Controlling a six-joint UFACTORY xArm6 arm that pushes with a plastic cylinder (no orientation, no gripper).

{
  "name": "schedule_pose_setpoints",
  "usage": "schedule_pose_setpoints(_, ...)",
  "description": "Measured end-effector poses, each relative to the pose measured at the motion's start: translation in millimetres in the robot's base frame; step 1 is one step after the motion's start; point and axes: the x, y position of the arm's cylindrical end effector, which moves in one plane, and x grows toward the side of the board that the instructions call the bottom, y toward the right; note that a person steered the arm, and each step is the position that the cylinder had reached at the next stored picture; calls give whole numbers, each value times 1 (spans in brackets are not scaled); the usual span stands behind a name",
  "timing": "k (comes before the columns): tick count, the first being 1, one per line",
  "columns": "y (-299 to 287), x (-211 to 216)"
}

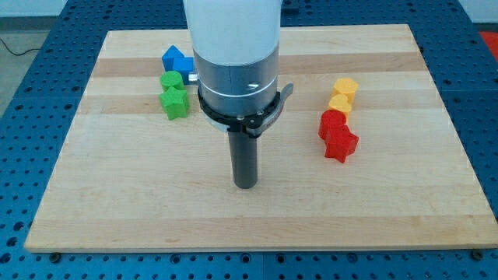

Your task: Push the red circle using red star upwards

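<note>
Our end effector is a bare rod, grasping nothing; its tip rests on the worktop. The red star lies to its right, touching the red circle above. An off-centre push could slide the star past the circle.

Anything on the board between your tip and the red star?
No: between my tip and the red star, the camera view shows only bare board.

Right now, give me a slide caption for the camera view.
My tip rests mid-board, left of the red star touching the red circle above it.
</note>
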Motion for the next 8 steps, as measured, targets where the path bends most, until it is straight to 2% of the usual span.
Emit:
schedule_pose_setpoints(1,3,0)
schedule_pose_setpoints(2,59,13)
schedule_pose_setpoints(3,140,14)
schedule_pose_setpoints(4,218,6)
schedule_pose_setpoints(5,254,-18)
schedule_pose_setpoints(6,238,-30)
schedule_pose_setpoints(8,159,-36)
